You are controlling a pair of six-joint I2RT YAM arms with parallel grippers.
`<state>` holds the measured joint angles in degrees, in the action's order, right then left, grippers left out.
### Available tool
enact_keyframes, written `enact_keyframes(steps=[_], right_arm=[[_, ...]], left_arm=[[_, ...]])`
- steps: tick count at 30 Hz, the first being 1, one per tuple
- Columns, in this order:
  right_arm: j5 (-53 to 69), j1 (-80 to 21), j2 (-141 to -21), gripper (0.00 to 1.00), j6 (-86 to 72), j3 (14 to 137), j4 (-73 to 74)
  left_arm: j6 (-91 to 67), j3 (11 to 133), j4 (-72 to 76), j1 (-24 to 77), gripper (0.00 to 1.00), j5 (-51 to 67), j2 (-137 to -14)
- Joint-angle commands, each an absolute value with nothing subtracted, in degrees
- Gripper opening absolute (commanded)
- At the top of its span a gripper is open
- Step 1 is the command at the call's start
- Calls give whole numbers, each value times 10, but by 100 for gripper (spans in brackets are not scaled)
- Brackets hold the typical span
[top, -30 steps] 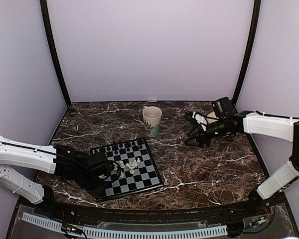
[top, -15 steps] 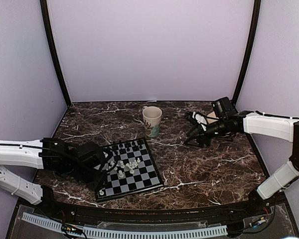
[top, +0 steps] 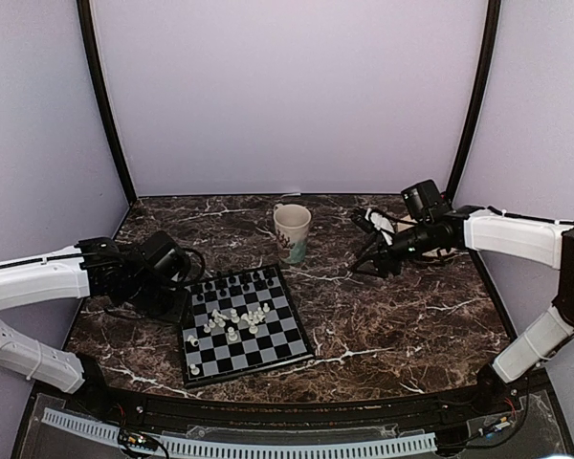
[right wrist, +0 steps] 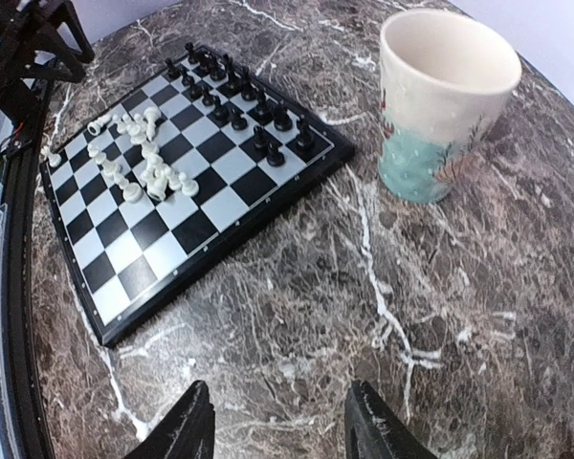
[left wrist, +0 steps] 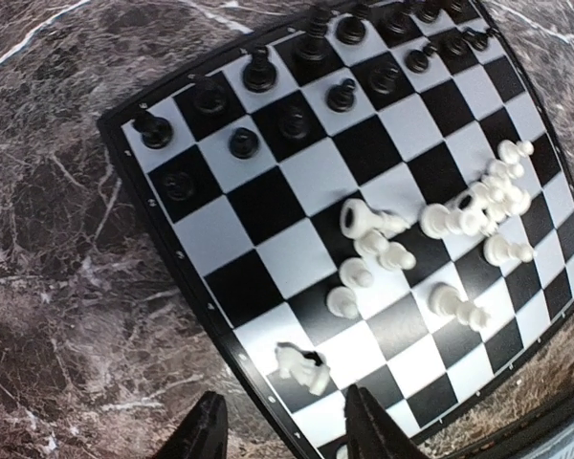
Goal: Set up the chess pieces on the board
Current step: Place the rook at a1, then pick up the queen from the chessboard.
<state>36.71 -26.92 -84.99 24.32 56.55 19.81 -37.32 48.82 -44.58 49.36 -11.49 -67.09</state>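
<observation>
1. Top external view: the board [top: 273,337] lies flat on the marble tabletop [top: 411,325], near and left of the mug [top: 292,232].
2. Black chess pieces [top: 234,282] [left wrist: 258,67] stand along the two far rows.
3. White chess pieces [top: 247,316] [left wrist: 459,218] sit in a loose cluster mid-board, several tipped over.
4. Two white pieces are near the board's near-left corner, one upright and one on its side.
5. Left gripper [top: 184,298] [left wrist: 285,397] is at the board's left edge, with its fingers spread and nothing between them.
6. Right gripper [top: 365,262] [right wrist: 277,392] hangs over bare tabletop right of the mug, well apart from the board. Its fingers are spread and hold nothing.
</observation>
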Motion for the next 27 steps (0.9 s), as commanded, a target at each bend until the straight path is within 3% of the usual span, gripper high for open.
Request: enact_keyframes(steps=[1,5,15,19,27], right_arm=[[313,-325,-871,46,212,662,232],[272,-402,-926,43,207,763,286],[206,-556,-1119,36,210,966,356],[199,-580,-1185,36,223,1021,365],[175,-623,-1264,39,259,1090,384]], left_arm=[[-344,470,-420,432,44,-120,-666],[-286,462,-368,375,42,-81,-651],[-213,448,-299,359,39,-80,-658],[-174,482,-313,299,41,-78,-681],[-127,605,-263,191,45,40,-740]])
